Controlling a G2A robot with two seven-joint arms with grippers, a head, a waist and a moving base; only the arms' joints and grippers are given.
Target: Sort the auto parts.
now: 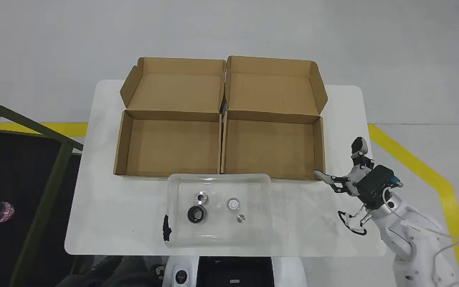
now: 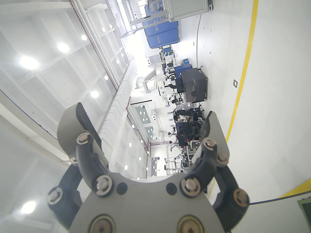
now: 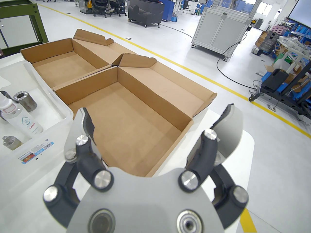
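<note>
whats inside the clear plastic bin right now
Four loose items: a metal cylinder, a black ring, a small white-capped bottle and a small metal stud. What lies under each cannot be seen.

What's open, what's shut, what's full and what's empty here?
Left cardboard box: open, empty.
Right cardboard box: open, empty.
Clear bin: uncovered, holding small parts.
Left end effector: open, holding nothing.
Right end effector: open, holding nothing.

In your right wrist view the clear bin (image 3: 36, 144) is running off the edge, and the bottle (image 3: 20, 120) is covering most of a dark part (image 3: 4, 95) (from above, the small parts (image 1: 200, 196) are showing too small to identify).
</note>
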